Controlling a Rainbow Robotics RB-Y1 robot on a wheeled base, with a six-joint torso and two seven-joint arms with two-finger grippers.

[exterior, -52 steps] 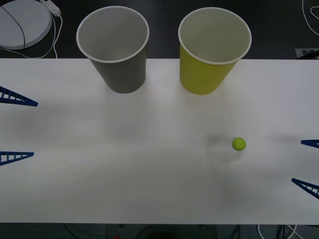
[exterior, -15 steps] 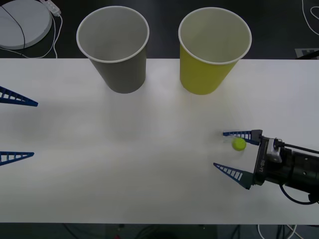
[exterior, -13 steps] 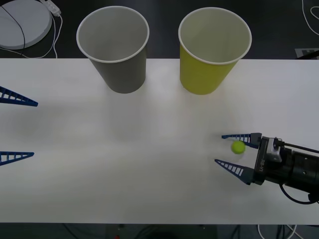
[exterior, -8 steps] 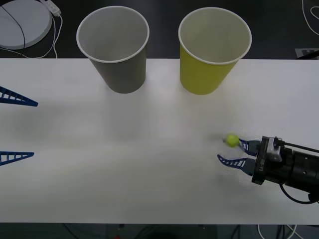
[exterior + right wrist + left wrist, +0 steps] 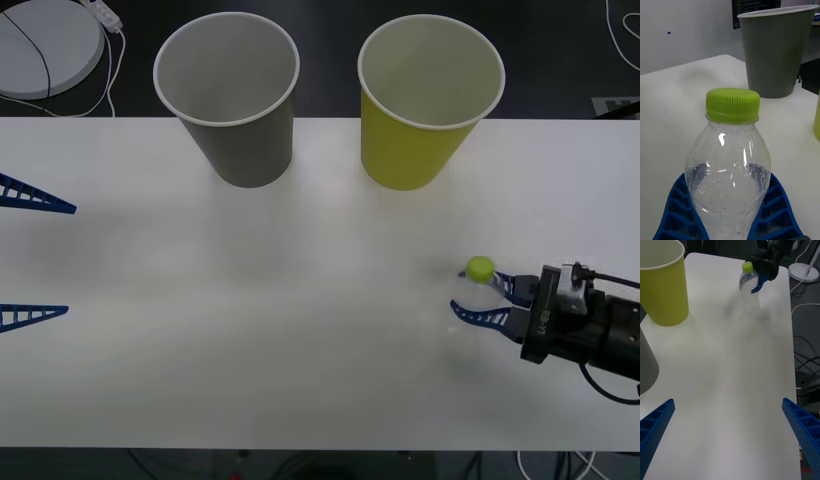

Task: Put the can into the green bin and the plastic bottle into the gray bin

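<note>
Scanning from the left edge: left tool (image 5: 35,255) parked over the near-left tabletop (image 5: 300,380), fingers spread wide, nothing between them. Behind it, at the far edge, the gray bin (image 5: 228,95) stands upright with nothing visible inside. Just right of it, apart by a clear gap, the green bin (image 5: 428,95), also upright; no can inside that I can see, and no can anywhere on the tabletop.

Further right and nearer: the plastic bottle (image 5: 478,285) stands upright, lime cap up. Right tool (image 5: 492,300) has its blue fingers clamped around the bottle's upper body, below the shoulder; wrist view confirms both fingers pressed against the clear wall.

Step in hand, as I read it: grasp made, lift not yet begun. Next move likely calls for raising the bottle above rim height, carrying it left past the green bin, and releasing over the gray bin's mouth.
</note>
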